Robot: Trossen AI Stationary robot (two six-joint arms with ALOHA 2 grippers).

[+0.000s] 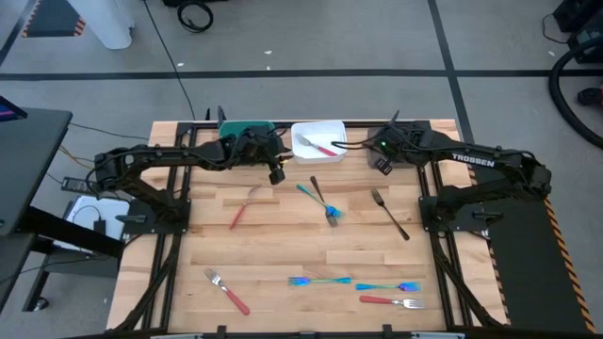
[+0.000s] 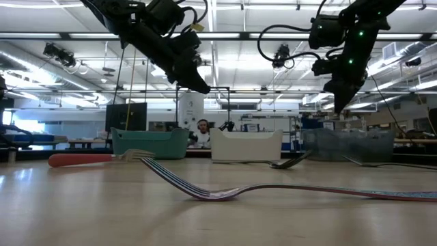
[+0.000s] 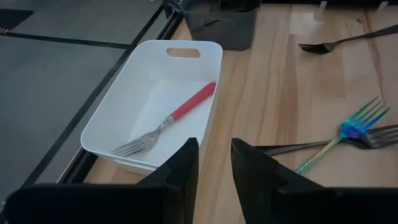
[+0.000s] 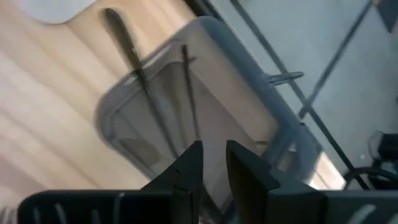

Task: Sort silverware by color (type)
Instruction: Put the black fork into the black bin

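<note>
Eight or so forks lie loose on the counter, and three more are already in bins. One red-handled fork rests diagonally in the white bin. Two dark forks lie in the translucent grey bin at the far edge. The contents of the teal bin cannot be made out.

Loose stock:
- A red fork lies near the left arm.
- A blue-teal fork and a dark fork lie crossed at mid-counter.
- A single dark fork lies to their right.
- Along the near edge are another red fork, two blue-teal forks and a third red fork.

The left claw hangs raised just beside the white bin. Its fingers are a narrow gap apart with nothing between them. The right claw hangs above the grey bin, likewise narrowly parted and empty.

Step in hand, by judgement: between placements, with both arms due for a new pick and sorting roughly a quarter done. The next move calls for each claw to travel to a loose fork of its bin's colour. There it should spread wider, descend square across the slim handle and close low against the wood. The crossed pair needs care, since lifting one fork may drag the other.
</note>
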